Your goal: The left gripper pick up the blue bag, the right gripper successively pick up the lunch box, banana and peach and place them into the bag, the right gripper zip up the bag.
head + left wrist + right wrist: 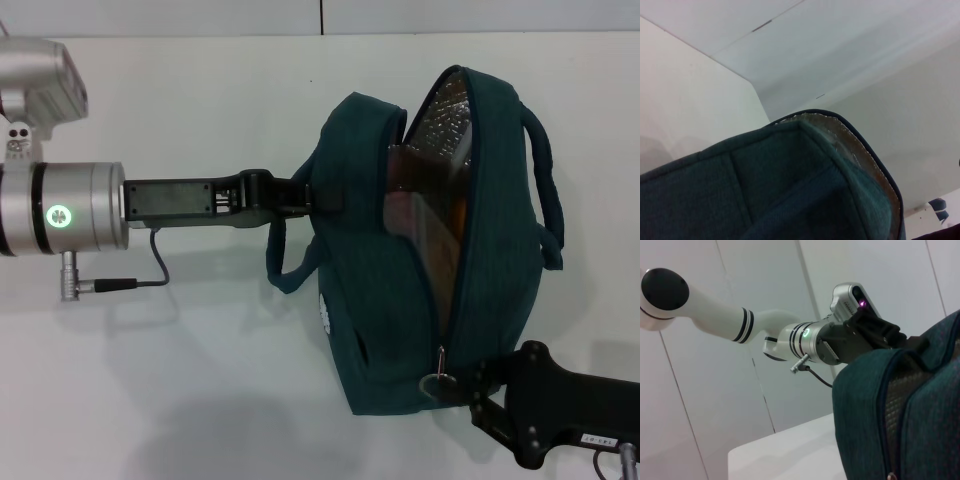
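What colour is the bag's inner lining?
Silver foil, on the blue bag; lining shows best in the head view.

Blue bag (370, 300): dark teal fabric, standing on the white surface, zipper open along most of its top, silver foil lining exposed. Lunch box (425, 225) stands on edge inside, partly visible. Ring zipper pull (436, 382) sits at the near end.

I see a plain white counter (200, 380) filling my view, its far edge meeting a pale wall. The blue bag (370, 330) stands on it right of centre, its base resting on the counter, mouth partly unzipped.
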### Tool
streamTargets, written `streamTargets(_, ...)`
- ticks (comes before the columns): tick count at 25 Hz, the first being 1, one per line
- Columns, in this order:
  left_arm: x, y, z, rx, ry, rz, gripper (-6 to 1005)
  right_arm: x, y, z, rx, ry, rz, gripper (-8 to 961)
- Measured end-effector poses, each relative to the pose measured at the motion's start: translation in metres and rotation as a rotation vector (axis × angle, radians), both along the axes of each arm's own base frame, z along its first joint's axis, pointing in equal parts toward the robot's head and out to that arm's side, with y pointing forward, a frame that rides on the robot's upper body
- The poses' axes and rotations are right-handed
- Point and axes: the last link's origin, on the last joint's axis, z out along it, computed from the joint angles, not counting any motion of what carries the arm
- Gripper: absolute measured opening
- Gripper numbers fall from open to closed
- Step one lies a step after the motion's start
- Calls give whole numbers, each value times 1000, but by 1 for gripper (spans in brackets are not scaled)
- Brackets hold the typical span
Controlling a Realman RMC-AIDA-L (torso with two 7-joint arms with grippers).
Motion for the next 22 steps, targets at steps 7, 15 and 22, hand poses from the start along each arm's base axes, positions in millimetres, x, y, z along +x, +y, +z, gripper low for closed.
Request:
streamTargets(7, -1, 1, 2, 9, -2, 2, 34, 0, -8, 16, 54, 107, -32, 6)
streamTargets(15, -2, 2, 5, 20, 0, 1, 34, 4, -13, 22, 75, 135, -53, 10)
streamTargets(22, -5, 1, 8, 48, -21, 8, 33, 3, -13, 25, 99, 156, -63, 14)
